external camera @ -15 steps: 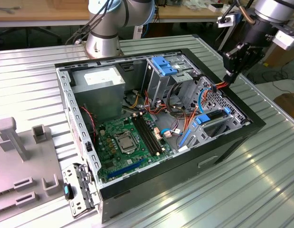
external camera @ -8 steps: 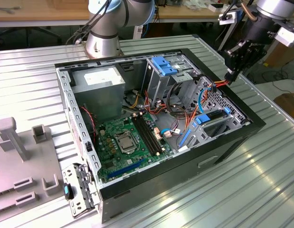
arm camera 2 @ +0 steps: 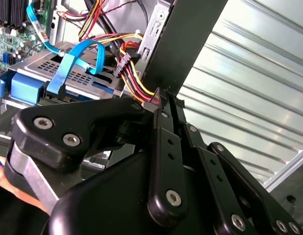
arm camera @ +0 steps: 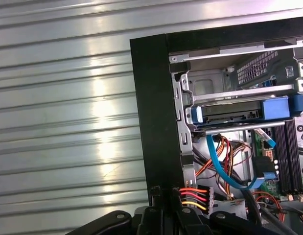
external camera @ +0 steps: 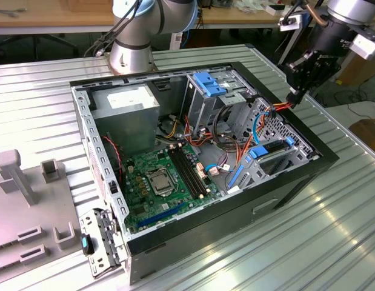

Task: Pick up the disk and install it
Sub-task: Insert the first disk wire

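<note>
The disk [arm camera: 233, 113], a dark drive in a bright blue carrier, lies flat in a metal drive cage inside the open computer case [external camera: 175, 227]. In the exterior view the disk [external camera: 271, 150] is near the case's right wall. Its blue carrier end [arm camera 2: 25, 88] shows under a blue data cable in the second wrist view. My gripper [external camera: 294, 97] hangs above the case's far right rim, apart from the disk. Its black fingers [arm camera 2: 161, 105] are closed on the connector of the red, orange and yellow power wires [arm camera: 194, 197].
The case holds a power supply [external camera: 124, 105], a motherboard [external camera: 160, 182] and a tall cage with a ridged light-blue plate [external camera: 208, 82]. Grey fixtures [external camera: 29, 200] stand at the exterior view's left. A silver bracket with a blue clip [external camera: 85, 244] leans at the case's near corner. Ribbed metal table [external camera: 308, 242] surrounds it.
</note>
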